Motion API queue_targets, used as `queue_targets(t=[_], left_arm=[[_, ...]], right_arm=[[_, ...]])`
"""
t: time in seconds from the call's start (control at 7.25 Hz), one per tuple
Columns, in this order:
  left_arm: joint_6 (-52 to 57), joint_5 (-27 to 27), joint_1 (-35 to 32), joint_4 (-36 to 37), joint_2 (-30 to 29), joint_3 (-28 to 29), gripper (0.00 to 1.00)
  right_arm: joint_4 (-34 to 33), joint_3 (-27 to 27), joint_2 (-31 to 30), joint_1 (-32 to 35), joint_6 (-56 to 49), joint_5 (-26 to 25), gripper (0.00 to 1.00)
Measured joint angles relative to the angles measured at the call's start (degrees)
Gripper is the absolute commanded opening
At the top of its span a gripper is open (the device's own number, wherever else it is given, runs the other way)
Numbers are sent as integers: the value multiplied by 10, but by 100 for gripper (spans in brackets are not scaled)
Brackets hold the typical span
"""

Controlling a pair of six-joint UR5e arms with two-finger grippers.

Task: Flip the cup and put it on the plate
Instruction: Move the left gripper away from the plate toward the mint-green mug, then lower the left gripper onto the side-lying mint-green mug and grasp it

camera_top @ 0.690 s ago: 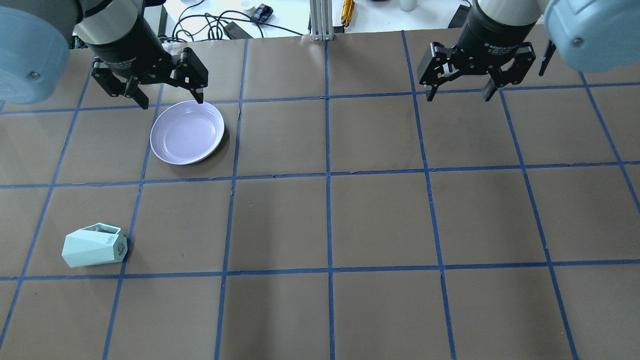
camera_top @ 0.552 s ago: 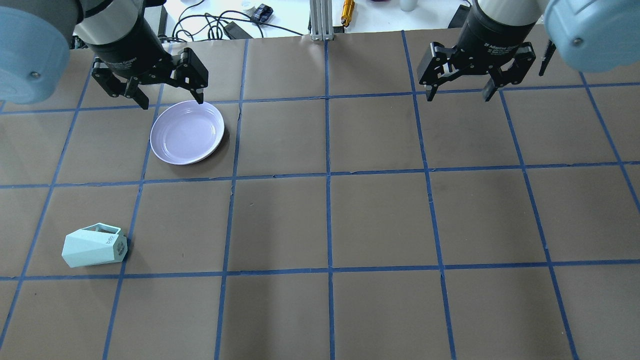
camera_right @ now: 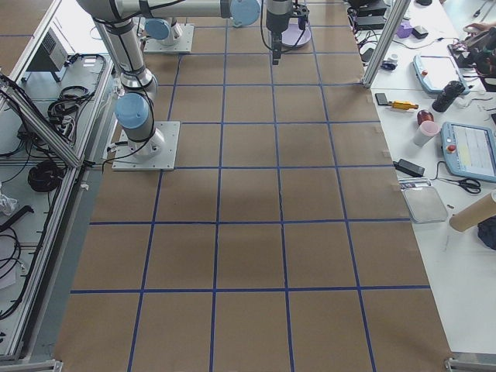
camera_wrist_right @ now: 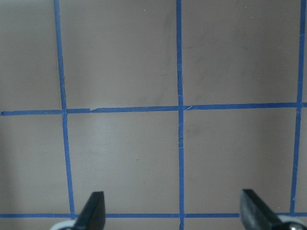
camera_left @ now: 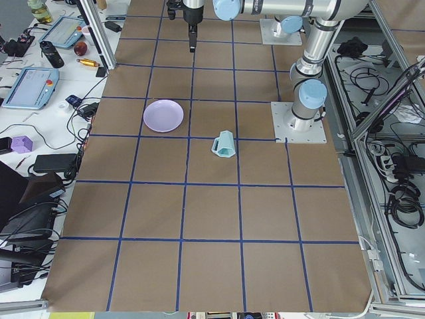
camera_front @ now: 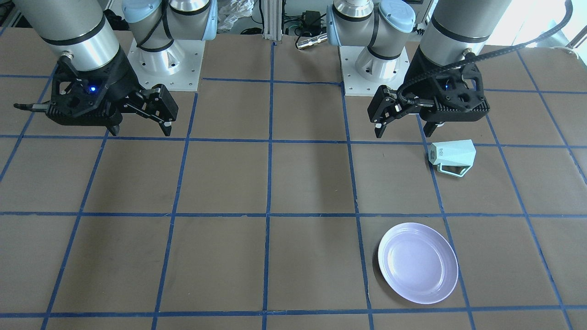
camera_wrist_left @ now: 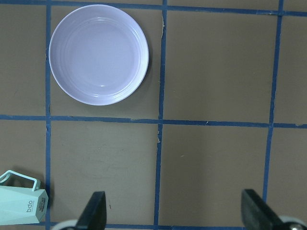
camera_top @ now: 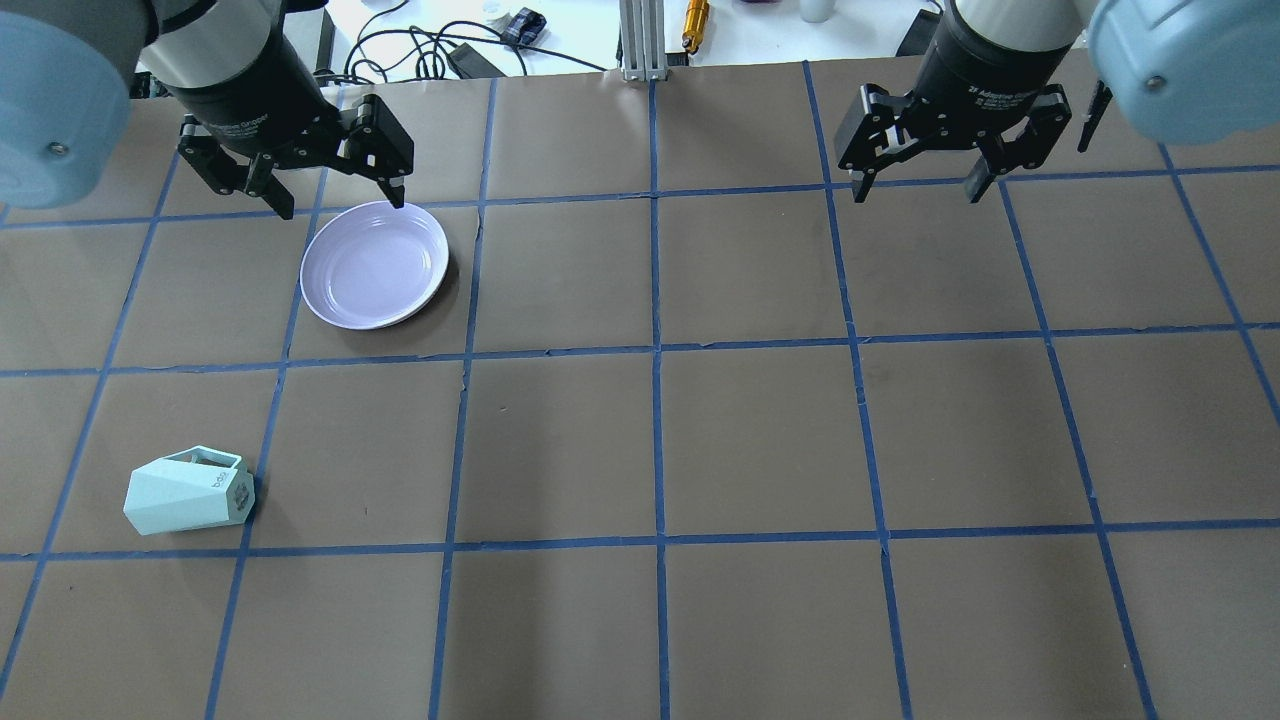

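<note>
Mint cup (camera_top: 188, 492) lies on its side — faceted

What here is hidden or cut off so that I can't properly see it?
- Inside of the cup: its mouth faces away from the camera in the overhead view.
- The cup in the left wrist view: cut off by the bottom-left corner.
- The plate in the right side view: partly behind a robot arm.

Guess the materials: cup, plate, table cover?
Cup: matte mint facets with crisp edges, no glare, small printed logo. It looks like plastic or matte-glazed ceramic; I cannot tell which.
Plate: smooth, semi-gloss lavender with soft highlights near the rim. Likely glazed ceramic or melamine.
Table cover: dull brown sheet, probably paper, with small tears along the blue tape grid.
</note>
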Motion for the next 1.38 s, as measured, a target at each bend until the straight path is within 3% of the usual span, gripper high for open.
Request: queue_targets(t=[0.97, 1.38], left_arm=[[5, 0, 9, -21, 7, -1, 100], [74, -2, 77, -59, 17, -6, 100]], right_arm=[[0, 0, 0, 0, 0, 0, 100], [0, 0, 0, 0, 0, 0, 100]])
